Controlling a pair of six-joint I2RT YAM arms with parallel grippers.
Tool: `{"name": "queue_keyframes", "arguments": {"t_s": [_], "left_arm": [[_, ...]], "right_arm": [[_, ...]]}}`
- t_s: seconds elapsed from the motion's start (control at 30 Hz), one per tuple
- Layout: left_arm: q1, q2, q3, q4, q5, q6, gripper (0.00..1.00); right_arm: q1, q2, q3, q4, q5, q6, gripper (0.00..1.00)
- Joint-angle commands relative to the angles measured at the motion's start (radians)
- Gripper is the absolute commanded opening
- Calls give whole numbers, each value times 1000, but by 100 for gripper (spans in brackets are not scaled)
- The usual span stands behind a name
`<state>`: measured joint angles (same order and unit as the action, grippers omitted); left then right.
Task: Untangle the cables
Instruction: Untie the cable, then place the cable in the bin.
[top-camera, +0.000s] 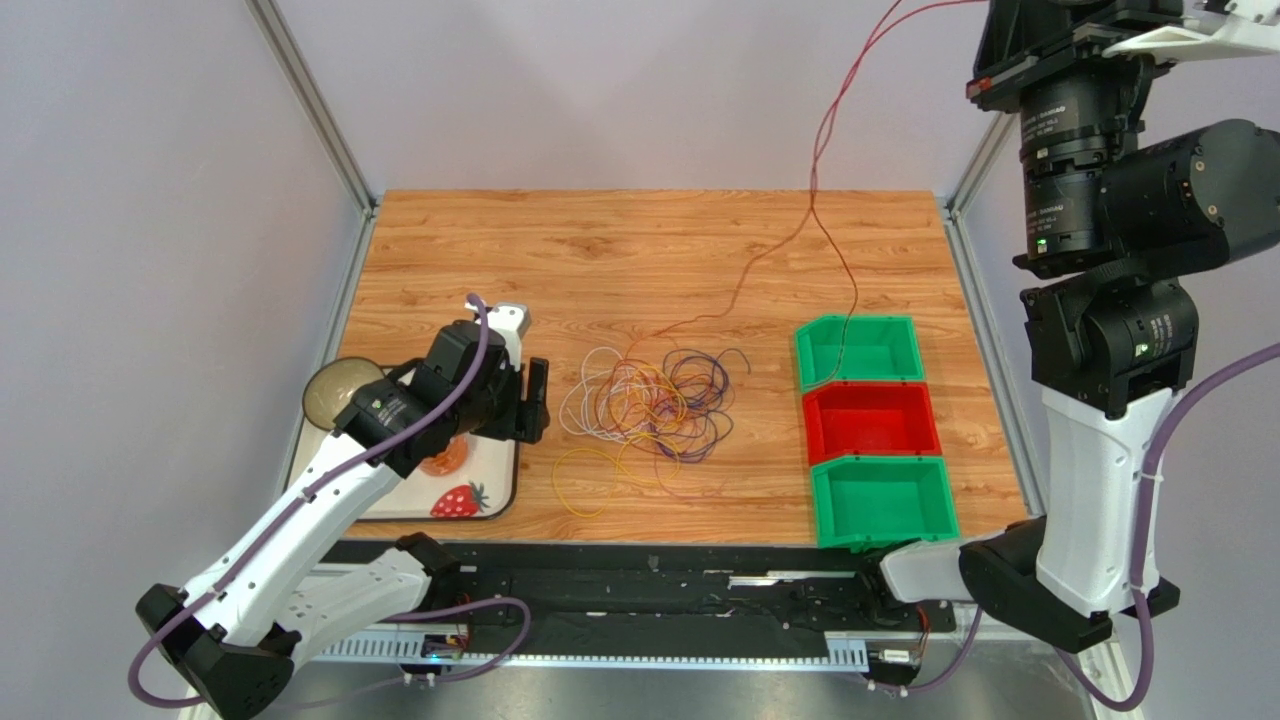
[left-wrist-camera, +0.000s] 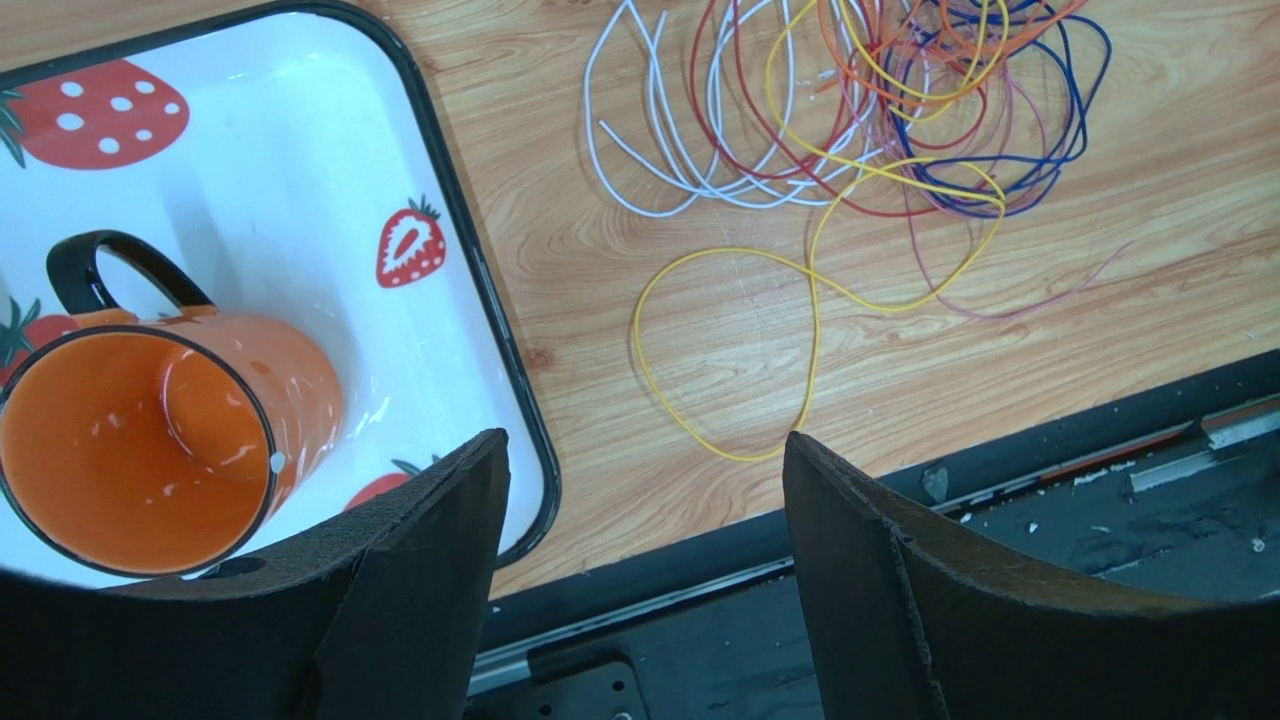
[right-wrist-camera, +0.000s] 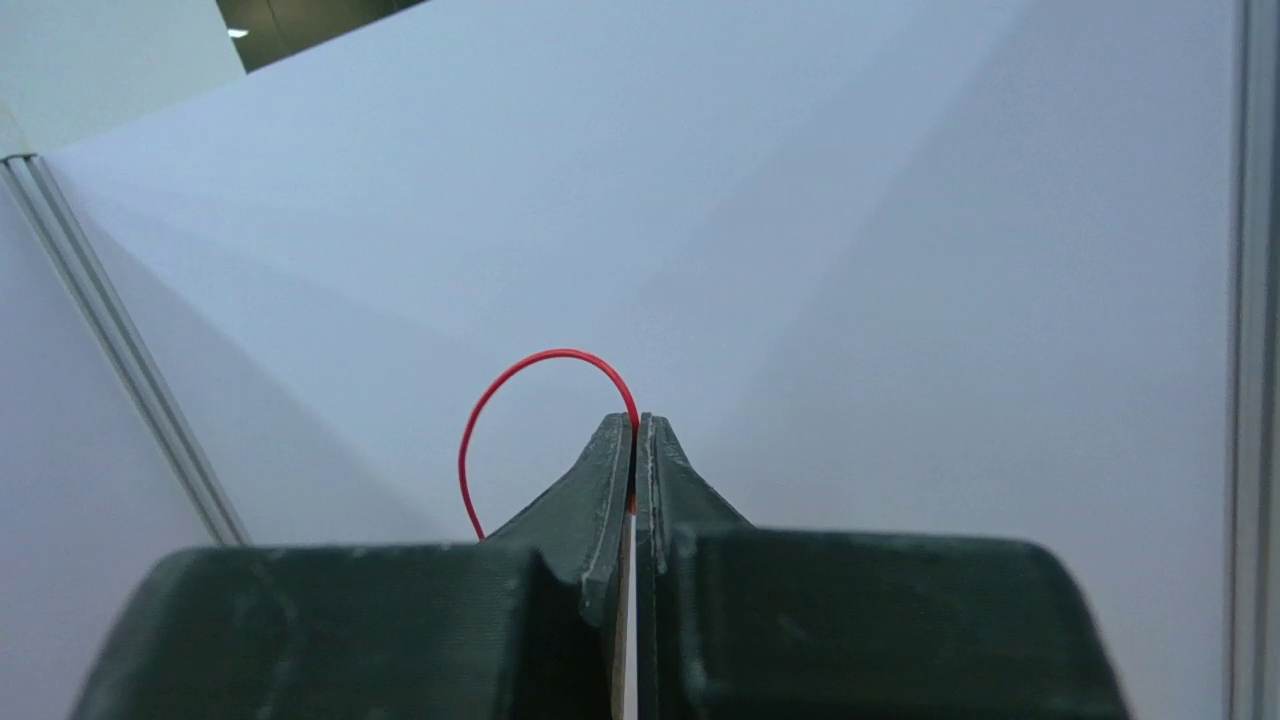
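The right gripper is up high, off toward one o'clock from the table's middle. Its fingers are pressed together on a red cable that arches out just above the tips. From there the strand drops in a long slack line to the heap of cables lying at the centre of the table. A second run of it seems to fall toward the far green bin, at three o'clock of the heap. The left gripper hangs with its fingers spread and nothing between them. It is over the edge of the tray, at nine o'clock of the heap, beside an orange mug.

The worry, to my eye, is the lower end of that red strand. Nothing pins the heap down. If the strand is looped through the purple and orange coils, any upward pull would likely drag the whole knot along or cinch it tighter rather than free one wire. The strand is hair-thin and caught only at the very fingertips, so a snag could slide it out. The yellow loop, at seven o'clock of the heap, lies loose and could be swept along.
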<state>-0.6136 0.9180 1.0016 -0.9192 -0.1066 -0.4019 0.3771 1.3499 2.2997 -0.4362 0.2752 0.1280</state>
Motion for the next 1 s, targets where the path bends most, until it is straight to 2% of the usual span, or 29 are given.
{"name": "queue_keyframes", "arguments": {"t_s": [0.0,0.17,0.33,0.5,0.73,0.87,0.97], "left_arm": [[-3,4,-3,20,-2,9,75],[-3,10,-4,19,-1,8,75],[-2,16,-6,19,2,9,75],[-3,16,-6,19,5,8,75],[-2,24,-8,19,5,8,75],[-2,25,-6,19,4,9,75],[-2,30,-6,19,4,9,75]], "right_arm": [[0,-11,10,165,91,-125,0],[0,-20,-29,182,160,-205,0],[-1,-37,-164,235,221,-249,0],[-32,9,-224,310,328,-392,0],[-159,26,-330,312,406,-348,0],[-211,-8,-471,304,360,-255,0],[-257,-40,-516,291,323,-182,0]]}}
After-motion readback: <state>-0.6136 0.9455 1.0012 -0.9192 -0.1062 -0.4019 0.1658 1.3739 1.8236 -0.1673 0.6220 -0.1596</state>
